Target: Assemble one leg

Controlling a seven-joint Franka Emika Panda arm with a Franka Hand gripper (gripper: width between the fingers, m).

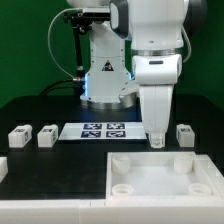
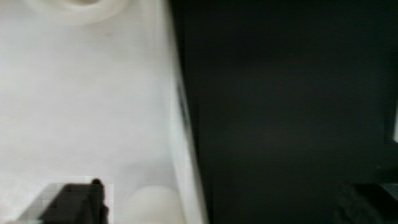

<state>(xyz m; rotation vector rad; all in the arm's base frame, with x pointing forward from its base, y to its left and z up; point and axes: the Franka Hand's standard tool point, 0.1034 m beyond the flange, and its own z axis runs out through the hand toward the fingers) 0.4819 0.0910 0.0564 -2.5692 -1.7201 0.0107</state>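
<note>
Three small white legs with marker tags stand on the black table in the exterior view: two at the left (image 1: 19,137) (image 1: 47,135) and one at the right (image 1: 184,134). My gripper (image 1: 157,141) hangs over the far edge of the large white tray (image 1: 150,183), just left of the right leg. In the wrist view my gripper (image 2: 222,206) is open and empty. One finger (image 2: 75,203) is over the tray (image 2: 71,110) and the other is over the dark table. Only a sliver of a leg shows in the wrist view, at its right edge.
The marker board (image 1: 103,130) lies behind the tray, between the left legs and the gripper. The tray has round corner sockets (image 1: 121,163) (image 2: 89,8). Another white part (image 1: 2,168) shows at the exterior view's left edge. The robot base (image 1: 105,70) stands at the back.
</note>
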